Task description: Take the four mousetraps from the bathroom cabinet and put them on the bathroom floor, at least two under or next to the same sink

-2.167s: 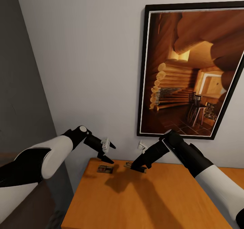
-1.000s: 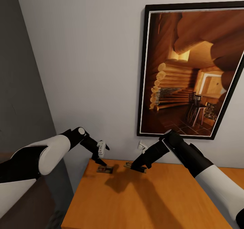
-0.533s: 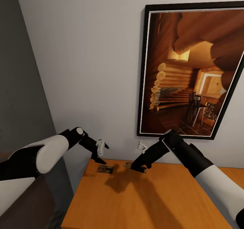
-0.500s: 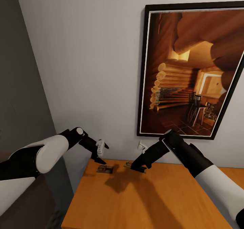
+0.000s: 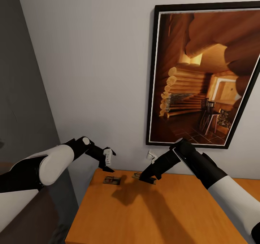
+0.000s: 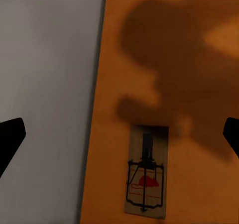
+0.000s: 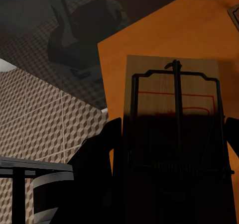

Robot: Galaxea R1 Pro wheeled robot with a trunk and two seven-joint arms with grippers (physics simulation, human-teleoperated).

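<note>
the left pincer (image 5: pixel 109 161) hangs spread wide just above the loose mousetrap (image 5: pixel 112 180) near the cabinet (image 5: pixel 151 215) top's back left corner, long axis crosswise to the finger gap, while the right pincer (image 5: pixel 147 179) looks clamped on the other mousetrap (image 7: pixel 174 149).

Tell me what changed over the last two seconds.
The left gripper drew back toward the cabinet's left edge and turned, open, above the left mousetrap. The right gripper stayed on the other mousetrap; both traps kept their places.
</note>
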